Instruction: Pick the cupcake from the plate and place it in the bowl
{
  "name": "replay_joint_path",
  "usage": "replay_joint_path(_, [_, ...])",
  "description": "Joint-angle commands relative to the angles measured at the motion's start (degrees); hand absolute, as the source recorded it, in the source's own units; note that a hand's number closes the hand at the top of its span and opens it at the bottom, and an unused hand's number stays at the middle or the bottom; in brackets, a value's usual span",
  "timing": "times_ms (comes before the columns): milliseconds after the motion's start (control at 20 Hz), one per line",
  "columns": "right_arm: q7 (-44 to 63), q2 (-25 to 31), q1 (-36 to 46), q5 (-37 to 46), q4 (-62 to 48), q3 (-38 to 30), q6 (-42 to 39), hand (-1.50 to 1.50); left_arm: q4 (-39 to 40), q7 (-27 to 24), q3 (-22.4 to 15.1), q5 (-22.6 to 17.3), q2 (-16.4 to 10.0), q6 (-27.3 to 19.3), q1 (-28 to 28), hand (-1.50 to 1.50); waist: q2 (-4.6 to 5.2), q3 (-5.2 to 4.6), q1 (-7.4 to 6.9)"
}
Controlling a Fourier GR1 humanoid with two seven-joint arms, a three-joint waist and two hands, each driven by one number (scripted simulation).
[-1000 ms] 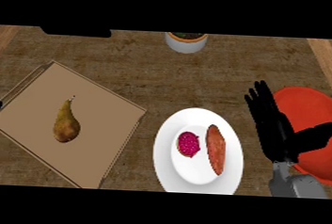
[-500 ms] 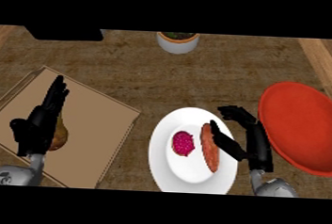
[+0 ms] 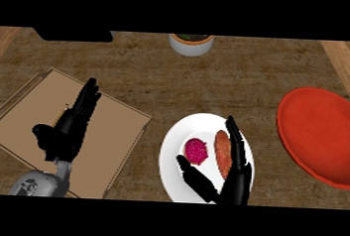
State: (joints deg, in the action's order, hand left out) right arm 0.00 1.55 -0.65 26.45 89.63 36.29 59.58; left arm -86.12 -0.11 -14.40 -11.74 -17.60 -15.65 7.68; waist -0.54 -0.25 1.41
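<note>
We find the cupcake (image 3: 196, 149) on the left half of the white plate (image 3: 201, 125), which sits toward the near edge of the counter (image 3: 231, 78), a little right of its middle. The right hand (image 3: 232, 181) comes in from the near edge and lies over the plate's near and right part. Its fingers (image 3: 234, 142) are straight and held close together, pointing toward the far edge, with the thumb (image 3: 192, 174) stuck out to the left. The cupcake lies in the wide gap between them, just beyond the thumb's tip and left of the fingers. We see nothing curled round it, and we cannot tell whether the thumb touches it. Between the cupcake and the fingers lies an oblong orange-brown piece of food (image 3: 222, 149), just beside the cupcake, with the fingers running along its right side. From above, the cupcake looks small and round, deep magenta, with a speckled top. The red bowl (image 3: 320, 136) stands well apart from it at the counter's right edge. At the left, the left hand (image 3: 66, 132) hangs over a tan board (image 3: 32, 101), fingers straight and together, thumb out. A small white pot (image 3: 190, 45) stands at the far edge.
</note>
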Motion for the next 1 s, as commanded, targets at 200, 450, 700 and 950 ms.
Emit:
replay_joint_path(200, [21.33,-1.52,-6.61,24.02,5.96,-2.33,-2.90,-1.50,-0.51,2.47,-1.79,1.80,2.78,-2.28,1.37,0.00,0.17,-0.15,0.56])
replay_joint_path(450, [39.50,-1.54,-6.22,31.35,13.92,-1.91,-15.82,-1.50,-3.59,3.56,-0.71,1.33,0.68,-0.93,0.31,0.00,0.18,-0.02,-0.76])
replay_joint_path(700, [58.61,-1.55,-0.96,34.79,15.53,1.83,-25.74,-1.50,-2.89,2.31,-0.92,1.79,1.52,-0.50,0.44,0.00,0.37,0.05,-1.60])
replay_joint_path(950, [72.27,-1.55,6.24,35.56,11.90,5.60,-28.25,-1.50,-0.23,3.58,-1.03,2.58,3.74,-0.45,3.56,0.00,0.54,0.19,-1.55])
